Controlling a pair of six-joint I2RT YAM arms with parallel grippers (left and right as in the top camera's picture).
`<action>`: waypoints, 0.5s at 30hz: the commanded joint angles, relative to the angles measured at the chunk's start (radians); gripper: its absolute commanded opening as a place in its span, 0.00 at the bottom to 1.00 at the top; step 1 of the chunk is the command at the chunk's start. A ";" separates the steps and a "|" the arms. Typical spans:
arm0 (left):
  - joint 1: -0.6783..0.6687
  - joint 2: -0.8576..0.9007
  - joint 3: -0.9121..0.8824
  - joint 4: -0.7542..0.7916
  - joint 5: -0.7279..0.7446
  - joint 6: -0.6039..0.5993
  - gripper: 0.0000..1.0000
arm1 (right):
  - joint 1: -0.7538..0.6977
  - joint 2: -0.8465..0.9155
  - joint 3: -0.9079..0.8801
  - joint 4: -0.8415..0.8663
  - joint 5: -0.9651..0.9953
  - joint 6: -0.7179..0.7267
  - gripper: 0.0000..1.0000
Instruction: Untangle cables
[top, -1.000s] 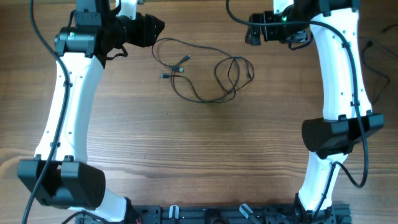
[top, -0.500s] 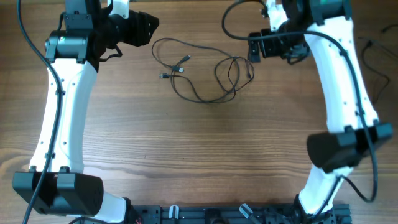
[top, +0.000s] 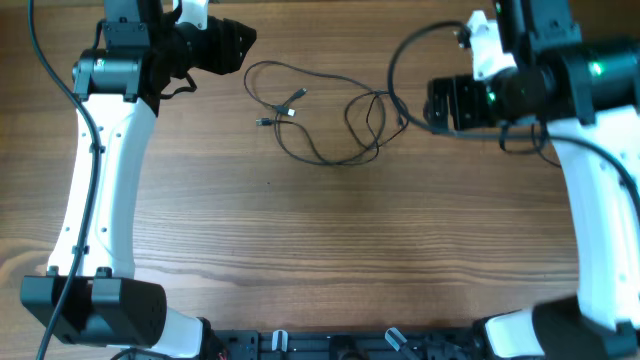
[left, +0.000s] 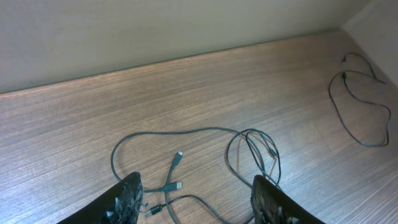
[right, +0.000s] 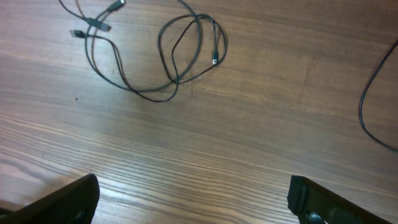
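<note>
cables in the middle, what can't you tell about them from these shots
- Overhead: cables too small to tell which strand lies on top at the crossings.
- Left wrist: their near loops run off the bottom edge.
- Right wrist: their upper-left part runs off the top edge.

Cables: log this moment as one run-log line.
cables: tangled on table, not held | left tool: open, empty | right tool: open, empty

The cables (right: 176, 79) are black with silvery plugs (left: 176, 185), the table (top: 300, 250) brown wood-grain.
</note>
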 joint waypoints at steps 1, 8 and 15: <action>0.005 -0.023 -0.002 0.004 0.020 -0.002 0.57 | 0.002 -0.071 -0.125 0.021 -0.001 0.015 1.00; 0.010 -0.026 -0.002 0.008 0.020 -0.002 0.58 | 0.002 -0.191 -0.279 0.040 0.000 0.023 1.00; 0.035 -0.026 -0.002 0.012 0.021 -0.002 0.58 | 0.003 -0.269 -0.362 0.109 0.054 0.049 1.00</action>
